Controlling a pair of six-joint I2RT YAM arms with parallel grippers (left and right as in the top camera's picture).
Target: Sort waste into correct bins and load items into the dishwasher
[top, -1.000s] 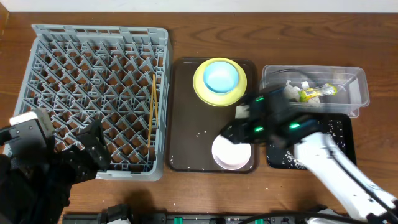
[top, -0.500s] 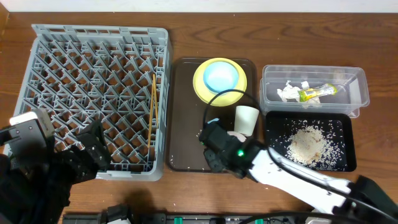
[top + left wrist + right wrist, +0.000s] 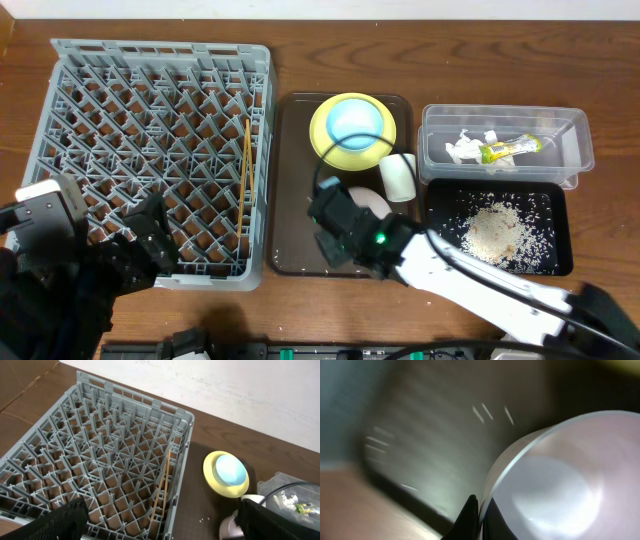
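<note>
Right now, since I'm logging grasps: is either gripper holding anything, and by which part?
The right gripper is shut on the white bowl, pinching its rim. The left gripper stands open and holds nothing.

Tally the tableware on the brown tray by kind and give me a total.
Plates: 1, the yellow plate
Bowls: 2, the light blue bowl sitting on that plate and the white shallow bowl
Cups: 1, the white cup
Total: 4
</note>
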